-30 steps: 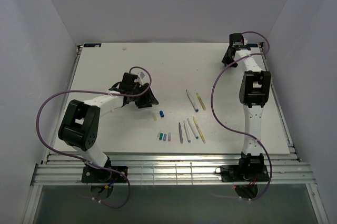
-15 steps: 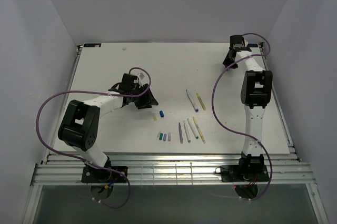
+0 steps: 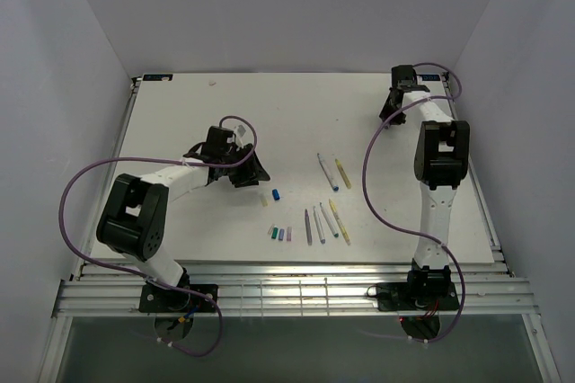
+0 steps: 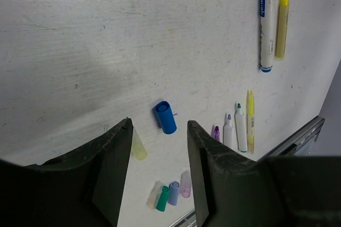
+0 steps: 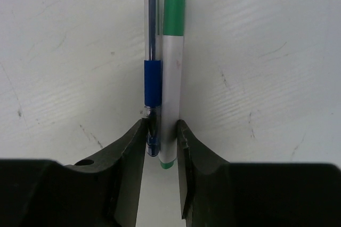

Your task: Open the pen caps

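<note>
The right gripper (image 5: 160,127) is seen closed down to a narrow gap on the near ends of two barrels lying side by side: a green-capped marker (image 5: 171,78) and, on its left in the frame, a clear blue-grip pen (image 5: 152,83). Both finger pads appear pressed against them, so the pair is judged to be pinched, though how firmly cannot be told. The marker's long axis is pointed straight away from the jaws toward the top of the wrist view, so that its green cap (image 5: 174,3) is placed at the far end, well clear of the fingers. In the overhead view this gripper is found at the upper right of the table (image 3: 180,113). The left gripper (image 4: 160,124) is found left of centre, well apart from it, half open and holding nothing. A loose blue cap (image 4: 165,117) is framed just beyond its fingertips, with a pale yellow cap (image 4: 138,147) beside the left finger. A row of pens (image 3: 323,221) is laid out at lower centre. The cap is judged reachable only from its far end, along that axis, so the left gripper would have to be carried across to it.
</note>
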Robot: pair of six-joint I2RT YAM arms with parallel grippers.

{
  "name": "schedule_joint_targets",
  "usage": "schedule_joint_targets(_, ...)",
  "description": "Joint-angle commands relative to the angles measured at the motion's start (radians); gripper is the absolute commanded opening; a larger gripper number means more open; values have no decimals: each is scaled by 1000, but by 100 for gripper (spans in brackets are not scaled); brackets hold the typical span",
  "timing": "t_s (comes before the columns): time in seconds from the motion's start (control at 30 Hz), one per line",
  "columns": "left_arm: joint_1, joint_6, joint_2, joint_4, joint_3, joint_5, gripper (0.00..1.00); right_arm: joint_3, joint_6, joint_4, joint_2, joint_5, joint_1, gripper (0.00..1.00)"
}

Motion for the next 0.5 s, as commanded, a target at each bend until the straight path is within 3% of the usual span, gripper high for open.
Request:
schedule_joint_targets(0.0, 5, 6, -67, 3, -10, 21, 56, -107, -4, -141, -25, -44, 28, 30)
schedule_joint_targets(0.13, 6, 5, -76, 0, -21, 24, 56, -169, -17, -155, -67, -52, 41, 36)
schedule_joint_targets(0.3, 5, 0, -94, 2, -40, 26, 56, -226, -40, -150, -122, -42, 41, 52)
schedule_joint_targets(0.47, 5, -2, -113, 3, -53, 26, 56, -327, -49, -119, -184, -45, 41, 57)
